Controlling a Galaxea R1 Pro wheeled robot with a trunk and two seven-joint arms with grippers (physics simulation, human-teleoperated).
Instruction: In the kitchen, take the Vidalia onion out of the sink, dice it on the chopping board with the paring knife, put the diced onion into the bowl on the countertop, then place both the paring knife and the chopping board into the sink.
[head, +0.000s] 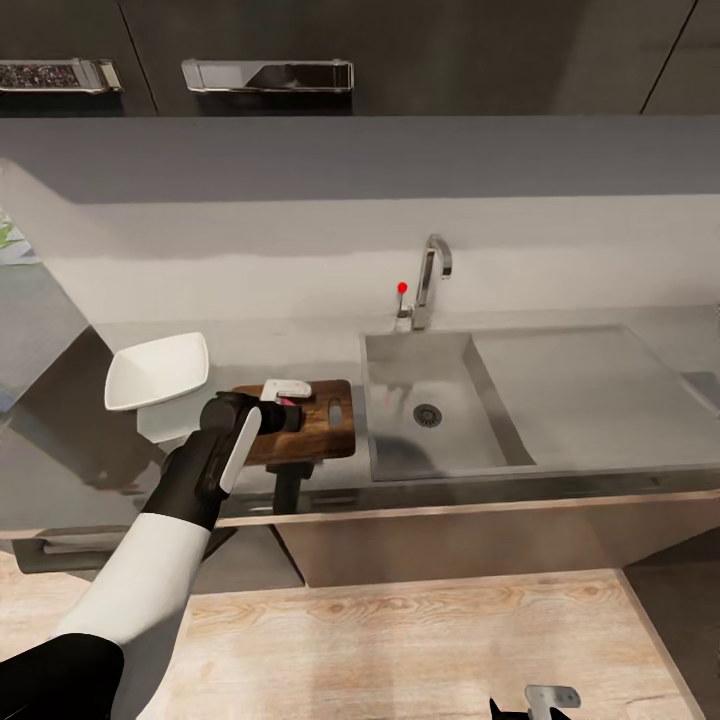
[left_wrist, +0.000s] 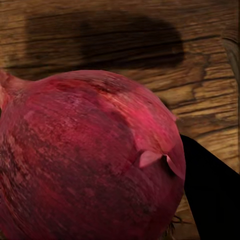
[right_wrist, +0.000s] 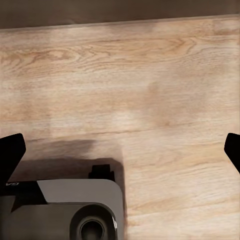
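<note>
The Vidalia onion (left_wrist: 90, 160), a round ball with dark pink-red papery skin, is sitting right between my left gripper's (head: 285, 402) fingers, and I am holding it just over the chopping board (head: 318, 425), a rectangular brown wooden board with rounded corners. In the left wrist view the onion is crowding the picture, with the board's wood grain beyond it and one dark finger (left_wrist: 212, 195) showing at its side, pressed against the skin. The fingers are closed about the onion, as far as I can judge from that contact. A shadow is lying on the board past the fingertips.

In the head view I am seeing a light grey slot-shaped handle hole through the board, just off the fingers on the side towards the sink (head: 425, 400), a rectangular stainless steel basin with a round drain and a flat drainboard. On the other side of the gripper, near the wrist, the white shallow squarish bowl (head: 160, 372) is resting on the smooth grey countertop (head: 300, 345).

My right gripper (right_wrist: 120, 150) is hanging low over the pale wooden floor (right_wrist: 130, 90), fingers spread wide and holding nothing, its dark tips showing at either edge of the right wrist view.
</note>
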